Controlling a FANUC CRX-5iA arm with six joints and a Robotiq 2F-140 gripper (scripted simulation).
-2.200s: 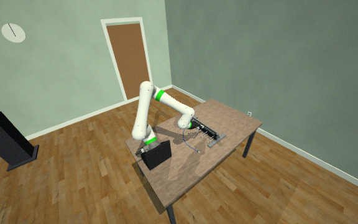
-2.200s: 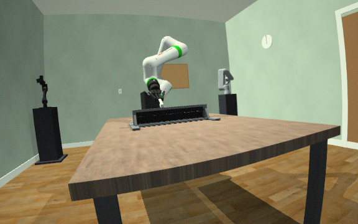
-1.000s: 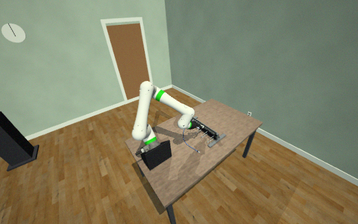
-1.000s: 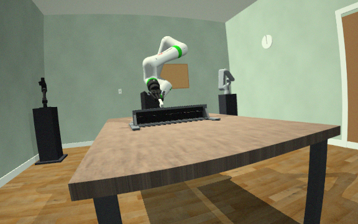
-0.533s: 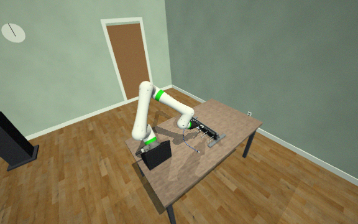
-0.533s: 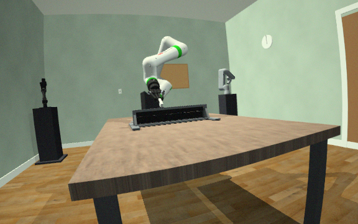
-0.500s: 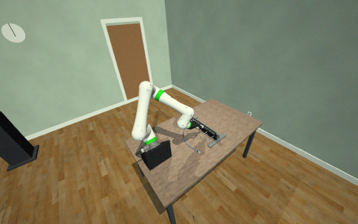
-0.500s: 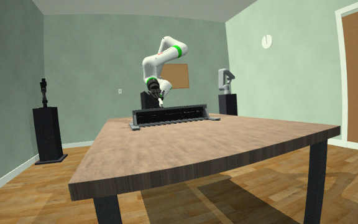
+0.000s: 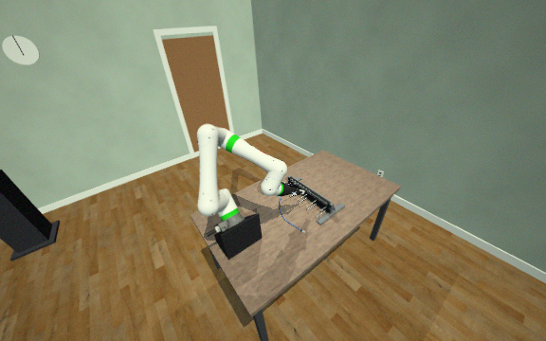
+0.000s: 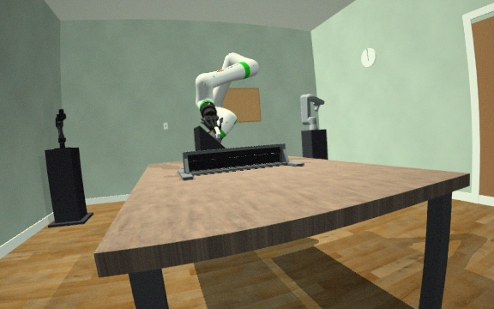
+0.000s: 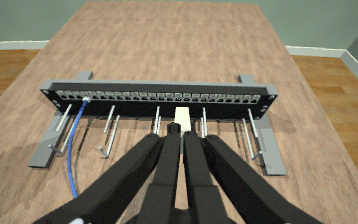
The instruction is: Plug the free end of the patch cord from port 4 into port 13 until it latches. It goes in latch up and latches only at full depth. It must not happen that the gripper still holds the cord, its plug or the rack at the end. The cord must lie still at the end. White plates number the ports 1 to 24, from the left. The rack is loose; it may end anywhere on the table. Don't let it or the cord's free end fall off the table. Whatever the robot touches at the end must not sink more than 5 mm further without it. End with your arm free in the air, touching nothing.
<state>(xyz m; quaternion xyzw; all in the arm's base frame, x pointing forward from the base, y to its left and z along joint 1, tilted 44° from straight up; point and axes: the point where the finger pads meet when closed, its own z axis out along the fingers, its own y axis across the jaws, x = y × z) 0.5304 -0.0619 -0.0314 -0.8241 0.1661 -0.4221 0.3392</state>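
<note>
The patch rack (image 9: pixel 315 195) (image 10: pixel 234 148) (image 11: pixel 145 84) stands upright on its two feet, its row of ports facing the arm. The blue patch cord (image 9: pixel 285 219) (image 11: pixel 70 160) is plugged in at port 4. It curves over the table, and its free end (image 9: pixel 302 231) lies on the table near the arm's side. That end is out of the wrist view. My gripper (image 9: pixel 301 192) (image 10: pixel 218 134) (image 11: pixel 181 116) is shut without the cord, above the front of the rack, right of its middle in the wrist view. A pale block shows at the fingertips. The port numbers are too small to read.
Metal prongs (image 11: pixel 111 136) (image 11: pixel 250 139) stick out from the rack's front on both sides of the fingers. The rack's grey feet (image 11: pixel 48 147) (image 11: pixel 273 155) reach toward the arm. The black base block (image 9: pixel 239 237) stands at the table's edge.
</note>
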